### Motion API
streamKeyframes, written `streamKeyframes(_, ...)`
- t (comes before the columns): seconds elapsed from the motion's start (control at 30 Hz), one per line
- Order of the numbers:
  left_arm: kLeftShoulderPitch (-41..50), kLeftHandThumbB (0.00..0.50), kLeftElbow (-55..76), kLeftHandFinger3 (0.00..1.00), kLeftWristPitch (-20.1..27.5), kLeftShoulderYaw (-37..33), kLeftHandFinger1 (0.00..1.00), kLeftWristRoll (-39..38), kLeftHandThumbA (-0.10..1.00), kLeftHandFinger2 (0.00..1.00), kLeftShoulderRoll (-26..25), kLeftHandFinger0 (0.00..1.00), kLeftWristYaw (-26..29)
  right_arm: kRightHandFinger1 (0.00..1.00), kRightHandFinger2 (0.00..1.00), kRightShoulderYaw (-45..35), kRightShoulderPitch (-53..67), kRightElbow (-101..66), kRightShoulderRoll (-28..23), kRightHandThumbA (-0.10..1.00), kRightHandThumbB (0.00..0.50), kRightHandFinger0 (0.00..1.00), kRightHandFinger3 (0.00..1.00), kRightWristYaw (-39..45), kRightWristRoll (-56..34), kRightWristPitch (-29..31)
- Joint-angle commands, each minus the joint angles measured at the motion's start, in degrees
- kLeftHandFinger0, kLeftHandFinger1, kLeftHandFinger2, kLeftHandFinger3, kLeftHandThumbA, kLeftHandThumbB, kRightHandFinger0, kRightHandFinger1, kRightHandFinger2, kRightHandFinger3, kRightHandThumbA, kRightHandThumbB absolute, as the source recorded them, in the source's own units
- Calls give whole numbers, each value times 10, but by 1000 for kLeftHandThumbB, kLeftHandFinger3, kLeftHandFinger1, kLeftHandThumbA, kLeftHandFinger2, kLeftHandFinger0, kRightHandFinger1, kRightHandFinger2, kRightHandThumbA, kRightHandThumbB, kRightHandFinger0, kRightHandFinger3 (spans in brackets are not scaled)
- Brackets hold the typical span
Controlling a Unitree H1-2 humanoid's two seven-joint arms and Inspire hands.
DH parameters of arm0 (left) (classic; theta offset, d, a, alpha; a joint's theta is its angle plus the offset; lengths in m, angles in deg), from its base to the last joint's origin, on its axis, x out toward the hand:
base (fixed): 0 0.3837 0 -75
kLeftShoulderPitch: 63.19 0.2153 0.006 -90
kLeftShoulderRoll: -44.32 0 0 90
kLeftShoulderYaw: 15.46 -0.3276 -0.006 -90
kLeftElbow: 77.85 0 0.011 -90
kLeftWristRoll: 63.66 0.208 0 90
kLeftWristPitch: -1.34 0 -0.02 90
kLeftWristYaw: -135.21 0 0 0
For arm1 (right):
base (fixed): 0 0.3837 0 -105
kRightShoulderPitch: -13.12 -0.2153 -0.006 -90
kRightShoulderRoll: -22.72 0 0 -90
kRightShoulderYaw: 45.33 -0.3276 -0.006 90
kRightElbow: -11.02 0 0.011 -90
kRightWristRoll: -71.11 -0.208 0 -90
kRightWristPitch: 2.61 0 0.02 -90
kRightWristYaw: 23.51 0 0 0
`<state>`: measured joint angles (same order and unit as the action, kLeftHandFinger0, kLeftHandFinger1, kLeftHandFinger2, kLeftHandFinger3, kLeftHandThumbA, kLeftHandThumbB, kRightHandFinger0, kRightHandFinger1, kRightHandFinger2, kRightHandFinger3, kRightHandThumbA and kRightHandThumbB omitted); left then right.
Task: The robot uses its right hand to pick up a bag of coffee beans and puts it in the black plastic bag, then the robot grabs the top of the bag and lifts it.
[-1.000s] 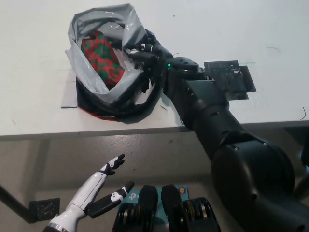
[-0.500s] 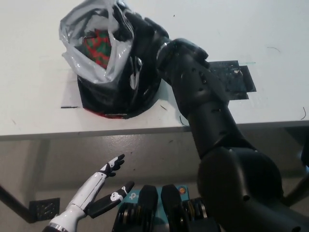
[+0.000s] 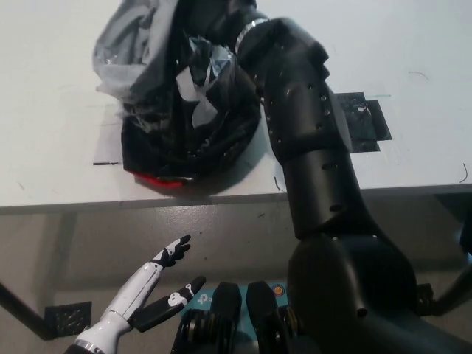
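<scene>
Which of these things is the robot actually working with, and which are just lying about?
In use:
- black plastic bag, gathered at the top
- right hand, up at the bag's top; its grip is hidden

Just there:
- white table
- dark square patch on the table
- left hand, open, resting low below the table edge

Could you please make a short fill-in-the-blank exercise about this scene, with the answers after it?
1. The black plastic bag sits on a ____ table.
2. The right hand is shut on the ____ of the bag.
3. The white left hand rests ____ the table edge, fingers apart.
4. A thin strip of ____ colour shows under the bag.

Answers: white; top; below; red
</scene>
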<state>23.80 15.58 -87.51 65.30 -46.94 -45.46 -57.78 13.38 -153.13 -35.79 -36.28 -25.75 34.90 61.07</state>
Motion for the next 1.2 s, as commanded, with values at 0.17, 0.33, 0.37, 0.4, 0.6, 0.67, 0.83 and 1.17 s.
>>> streamKeyframes(0.17, 0, 134, 12, 1000, 23, 0, 933, -2, 780, 978, -4, 976, 7, 294, 762, 52, -155, -76, -32, -100, 99, 0, 996, -50, -201, -6)
streamKeyframes(0.33, 3, 138, 10, 1000, 24, -2, 931, 0, 778, 977, -2, 971, 9, 277, 717, 61, -181, -62, -51, -100, 124, 0, 916, -62, -217, -6)
streamKeyframes(0.37, 3, 138, 10, 1000, 24, -2, 931, -1, 777, 977, -2, 970, 9, 317, 754, 63, -183, -61, -53, -100, 140, 19, 882, -63, -219, -6)
streamKeyframes(0.4, 4, 140, 10, 1000, 24, -2, 932, 0, 776, 978, -2, 969, 9, 251, 676, 66, -197, -48, -64, -100, 96, 0, 982, -59, -213, -6)
streamKeyframes(0.6, 4, 137, 13, 1000, 22, -4, 936, 2, 774, 983, -2, 966, 7, 188, 614, 65, -249, 17, -101, -100, 85, 0, 599, -59, -186, -6)
streamKeyframes(0.67, 4, 135, 12, 1000, 23, -4, 934, 1, 772, 982, -2, 965, 7, 158, 589, 63, -261, 35, -110, -100, 82, 0, 584, -59, -172, -6)
streamKeyframes(0.83, 5, 134, 14, 1000, 23, -4, 923, 2, 763, 973, -1, 955, 8, 141, 597, 46, -303, 117, -137, -100, 57, 0, 767, -46, -135, -6)
streamKeyframes(1.17, 4, 132, 16, 1000, 20, -6, 927, 1, 750, 989, 1, 947, 6, 112, 552, 61, -333, 230, -163, -100, 99, 0, 623, -7, -89, 39)
